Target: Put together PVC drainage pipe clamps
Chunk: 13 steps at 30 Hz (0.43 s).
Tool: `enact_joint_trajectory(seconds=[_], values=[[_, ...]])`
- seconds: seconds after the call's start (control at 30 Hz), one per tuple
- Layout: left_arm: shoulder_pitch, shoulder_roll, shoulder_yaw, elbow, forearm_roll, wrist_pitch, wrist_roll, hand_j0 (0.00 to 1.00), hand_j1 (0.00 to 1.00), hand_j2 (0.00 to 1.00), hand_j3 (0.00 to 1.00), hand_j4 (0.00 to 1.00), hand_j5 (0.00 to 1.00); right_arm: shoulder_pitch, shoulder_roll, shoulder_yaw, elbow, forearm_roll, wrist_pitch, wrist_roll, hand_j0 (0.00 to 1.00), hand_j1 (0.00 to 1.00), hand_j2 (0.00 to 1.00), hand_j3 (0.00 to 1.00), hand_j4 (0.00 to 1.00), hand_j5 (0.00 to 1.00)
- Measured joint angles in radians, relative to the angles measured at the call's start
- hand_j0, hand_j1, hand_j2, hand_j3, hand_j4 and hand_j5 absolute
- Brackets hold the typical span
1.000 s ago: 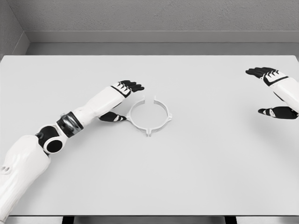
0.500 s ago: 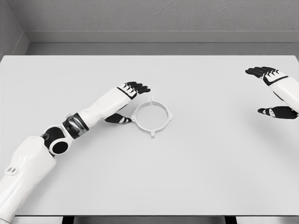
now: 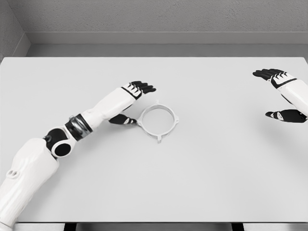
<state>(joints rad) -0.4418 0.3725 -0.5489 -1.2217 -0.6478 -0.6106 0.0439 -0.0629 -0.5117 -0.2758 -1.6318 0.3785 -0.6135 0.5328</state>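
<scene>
The left robot hand (image 3: 131,102) reaches in over the worktop (image 3: 202,168) with its fingers (image 3: 144,87) stretched out flat and its thumb (image 3: 121,120) spread low, gripping nothing. Its dark fingertips point toward two o'clock, and the thumb tip sits just beside the rim of the pipe clamp (image 3: 158,120), at the ring's nine o'clock side; whether it actually touches is hard to tell from here. The clamp is a thin white ring lying flat on the worktop about at the centre, with small tabs sticking out at roughly twelve, three and six o'clock. Well apart, out at three o'clock near the worktop's right edge, the right robot hand (image 3: 281,96) hovers open too, fingers extended toward the left and thumb below, holding nothing.
</scene>
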Motion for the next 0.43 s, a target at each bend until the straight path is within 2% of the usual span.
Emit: enact_joint_trajectory(seconds=[0.07,0.2,0.33,0.43], values=[[-0.029,0.042,0.018,0.004,0.003,0.000,0.000,1.00,1.00,1.00,1.00,1.00,1.00,0.000,0.000,0.000,0.000,0.000,0.000,0.000,1.00,1.00,1.00,1.00,1.00,1.00],[-0.029,0.169,0.103,0.009,0.006,0.000,0.000,1.00,1.00,1.00,1.00,1.00,1.00,0.000,0.000,0.000,0.000,-0.001,0.000,0.000,1.00,1.00,1.00,1.00,1.00,1.00],[0.005,0.298,0.182,0.030,0.008,0.000,0.001,1.00,1.00,1.00,1.00,1.00,1.00,0.000,0.001,0.000,-0.001,-0.001,0.000,0.000,1.00,1.00,1.00,1.00,1.00,1.00],[0.044,0.354,0.238,0.046,0.008,0.000,0.001,1.00,1.00,1.00,1.00,1.00,1.00,0.000,0.001,0.000,-0.001,-0.001,0.000,0.000,1.00,1.00,1.00,1.00,1.00,1.00]])
